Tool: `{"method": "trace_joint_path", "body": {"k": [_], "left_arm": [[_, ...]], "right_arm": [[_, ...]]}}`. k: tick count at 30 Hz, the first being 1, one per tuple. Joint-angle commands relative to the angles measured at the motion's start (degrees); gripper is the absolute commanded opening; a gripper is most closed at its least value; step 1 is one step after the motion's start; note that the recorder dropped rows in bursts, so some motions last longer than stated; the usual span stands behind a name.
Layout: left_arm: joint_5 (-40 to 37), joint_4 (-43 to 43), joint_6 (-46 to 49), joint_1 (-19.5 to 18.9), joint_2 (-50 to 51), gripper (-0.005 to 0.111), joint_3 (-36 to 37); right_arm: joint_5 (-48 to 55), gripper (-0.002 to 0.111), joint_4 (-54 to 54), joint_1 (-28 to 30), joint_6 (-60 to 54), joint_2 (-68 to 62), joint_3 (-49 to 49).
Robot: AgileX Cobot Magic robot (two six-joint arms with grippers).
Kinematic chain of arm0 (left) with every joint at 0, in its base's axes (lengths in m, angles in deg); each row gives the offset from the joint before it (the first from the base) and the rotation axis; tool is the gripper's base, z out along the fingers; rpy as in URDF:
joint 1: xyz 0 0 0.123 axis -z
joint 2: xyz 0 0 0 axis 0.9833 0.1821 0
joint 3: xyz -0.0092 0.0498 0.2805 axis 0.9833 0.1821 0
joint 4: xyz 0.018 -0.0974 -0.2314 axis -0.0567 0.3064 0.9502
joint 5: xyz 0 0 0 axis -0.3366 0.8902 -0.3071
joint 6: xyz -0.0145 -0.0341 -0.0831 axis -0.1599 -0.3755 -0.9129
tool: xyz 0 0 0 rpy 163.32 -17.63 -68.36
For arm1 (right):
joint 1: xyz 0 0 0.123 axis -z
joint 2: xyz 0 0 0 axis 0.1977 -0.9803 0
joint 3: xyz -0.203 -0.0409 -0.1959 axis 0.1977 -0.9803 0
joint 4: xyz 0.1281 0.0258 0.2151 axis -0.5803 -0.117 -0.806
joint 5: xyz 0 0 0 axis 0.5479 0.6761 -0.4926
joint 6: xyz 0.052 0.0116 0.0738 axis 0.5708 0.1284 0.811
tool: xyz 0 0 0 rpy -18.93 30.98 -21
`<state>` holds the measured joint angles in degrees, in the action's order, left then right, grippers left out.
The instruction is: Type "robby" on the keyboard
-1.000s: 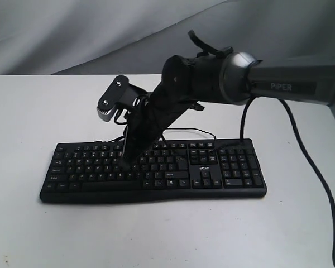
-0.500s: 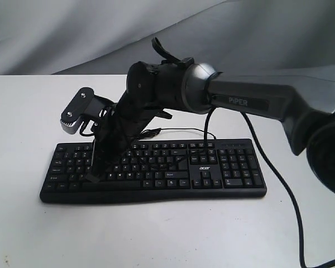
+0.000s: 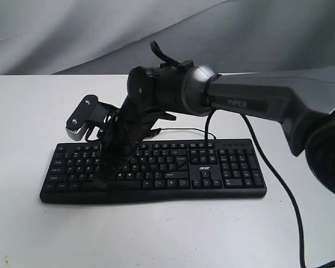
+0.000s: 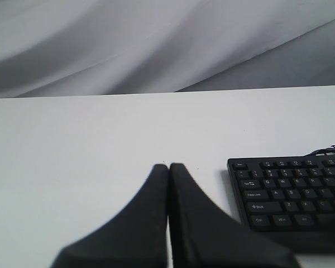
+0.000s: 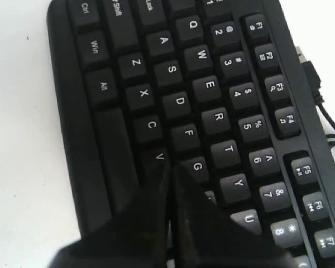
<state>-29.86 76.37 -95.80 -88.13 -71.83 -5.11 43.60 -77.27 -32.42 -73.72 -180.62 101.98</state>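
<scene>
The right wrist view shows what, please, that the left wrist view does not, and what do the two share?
Only the right wrist view: the right gripper, shut, with its tips over the keyboard near V and G, and letter legends close enough to read, such as the R key.
Only the left wrist view: the left gripper, shut, above bare white table off the keyboard's left end, with the grey backdrop behind.
Both: the keyboard's left part and the white table.
</scene>
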Motion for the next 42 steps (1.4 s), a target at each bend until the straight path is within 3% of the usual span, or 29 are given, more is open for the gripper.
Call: {"method": "trace_joint_path", "body": {"k": [1, 42], "left_arm": [[0.3, 0.5, -0.2, -0.1, -0.1, 0.001, 0.2], [0.3, 0.5, -0.2, -0.1, -0.1, 0.001, 0.2]], "right_arm": [[-1.0, 0.000, 0.0, 0.4, 0.1, -0.1, -0.5], [-1.3, 0.000, 0.0, 0.2, -0.4, 0.9, 1.3]]}}
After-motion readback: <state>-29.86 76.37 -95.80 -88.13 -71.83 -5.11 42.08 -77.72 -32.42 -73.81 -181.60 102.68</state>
